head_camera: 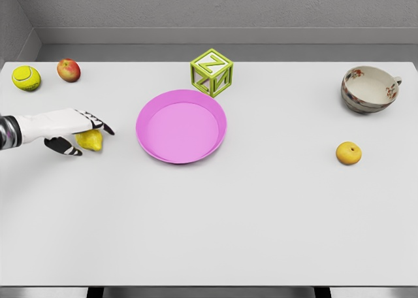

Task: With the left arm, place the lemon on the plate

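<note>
White table [209, 232]: left hand [65, 131] reaches around lemon [91, 141].

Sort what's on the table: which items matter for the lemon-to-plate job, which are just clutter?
In play: lemon, pink plate, left hand closing around the lemon.
Clutter: tennis ball, apple, green letter block, patterned cup, orange fruit.

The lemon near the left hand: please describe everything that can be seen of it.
The lemon is yellow, small, with a matte skin. It lies on the white table, left of the pink plate and apart from it. The left hand is around it, fingers above, thumb below, covering its upper part. It is not lifted.
</note>
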